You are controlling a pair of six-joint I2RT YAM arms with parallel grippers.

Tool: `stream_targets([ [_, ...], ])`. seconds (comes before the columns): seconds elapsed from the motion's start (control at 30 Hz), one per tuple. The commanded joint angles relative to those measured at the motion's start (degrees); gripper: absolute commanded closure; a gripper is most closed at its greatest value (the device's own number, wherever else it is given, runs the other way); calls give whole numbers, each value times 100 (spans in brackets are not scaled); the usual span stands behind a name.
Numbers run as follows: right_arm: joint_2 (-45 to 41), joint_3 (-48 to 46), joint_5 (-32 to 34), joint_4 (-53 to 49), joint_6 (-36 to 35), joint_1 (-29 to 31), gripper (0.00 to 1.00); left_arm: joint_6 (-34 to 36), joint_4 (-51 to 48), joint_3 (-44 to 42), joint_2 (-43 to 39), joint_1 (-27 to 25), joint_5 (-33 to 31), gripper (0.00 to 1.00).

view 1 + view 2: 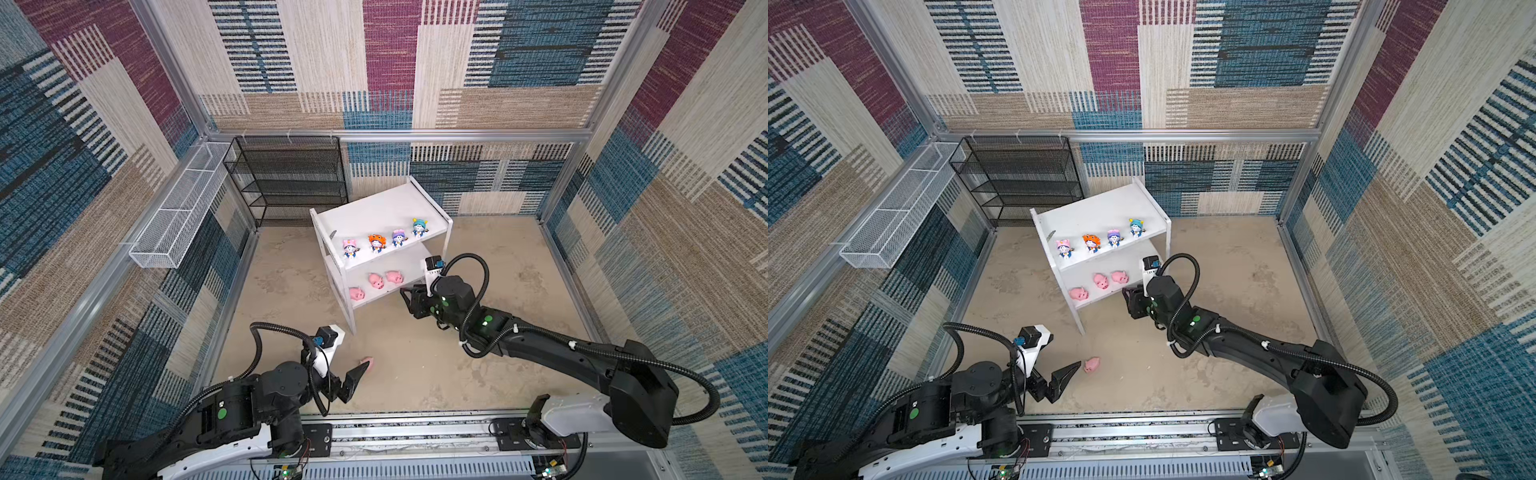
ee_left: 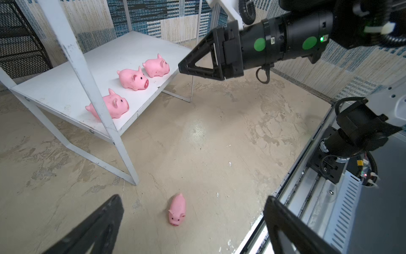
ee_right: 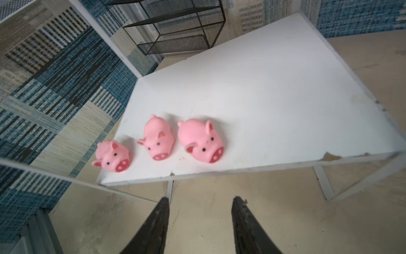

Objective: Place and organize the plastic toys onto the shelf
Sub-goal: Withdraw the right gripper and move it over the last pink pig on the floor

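The white shelf [image 1: 374, 212] [image 1: 1092, 212] stands at the middle back. Its top board carries a row of figurines, hooded pink [image 1: 350, 247], orange [image 1: 377, 242], purple [image 1: 399, 237] and teal [image 1: 419, 227]. On the lower board [image 3: 263, 92] three pink pigs [image 1: 356, 294] [image 1: 376, 281] [image 1: 394, 277] stand side by side. A fourth pig [image 1: 1091, 365] [image 2: 177, 210] lies on the floor. My left gripper [image 2: 193, 198] [image 1: 1073, 372] hovers wide open just short of it. My right gripper [image 3: 201, 199] [image 1: 405, 296] is open and empty, just in front of the lower board's edge.
A black wire-mesh rack [image 1: 286, 178] stands at the back left beside the shelf. A long white wire basket [image 1: 178, 212] hangs on the left wall. The arms' metal rail [image 1: 415, 432] runs along the front edge. Patterned walls enclose the beige floor [image 1: 498, 257].
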Motion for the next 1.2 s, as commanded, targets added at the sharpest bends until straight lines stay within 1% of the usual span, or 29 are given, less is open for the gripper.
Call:
stream_targets([
  [0.0,-149,-487,-863,657,-649,296,46,-5,114,24,-11,3,-51,0],
  [0.03,-149,-672,-962,733,-743,448,46,-31,75,24,-23,3,-59,0],
  [0.13,28,-1129,-1643,1062,-862,770,42,-105,22,20,-104,3,-96,0],
  [0.2,280,-1203,-1929,1120,-916,982,41,-139,-15,11,-179,3,-147,0],
  [0.3,799,-982,-2100,988,-1012,1316,39,-192,-67,2,-266,3,-197,0],
  [0.4,1335,-527,-2120,646,-1099,1547,36,-268,-170,24,-295,-2,-240,0],
  [0.47,1622,-278,-1833,497,-1013,1695,31,-321,-232,49,-293,1,-236,0],
  [0.53,1817,-109,-1419,379,-691,1757,26,-355,-279,55,-311,3,-236,0],
  [0.57,1917,-47,-1387,403,-575,1773,23,-365,-288,55,-328,3,-236,0],
  [0.63,2137,189,-1040,160,-276,1810,21,-385,-316,62,-372,3,-244,0],
  [0.7,2390,529,-515,-358,-64,1878,19,-381,-323,59,-425,3,-245,0],
  [0.73,2480,630,-387,-498,-1,1893,19,-377,-319,55,-449,3,-237,0],
  [0.83,2681,873,-200,-747,100,1906,17,-343,-261,21,-502,3,-254,0],
  [1.03,3154,1313,-30,-1201,150,1901,16,-349,-322,80,-443,3,-263,0],
  [1.1,3139,1266,203,-1347,209,1900,15,-383,-366,98,-452,3,-262,0],
  [1.17,3002,1019,407,-1393,299,1881,12,-403,-379,91,-462,3,-271,0],
])
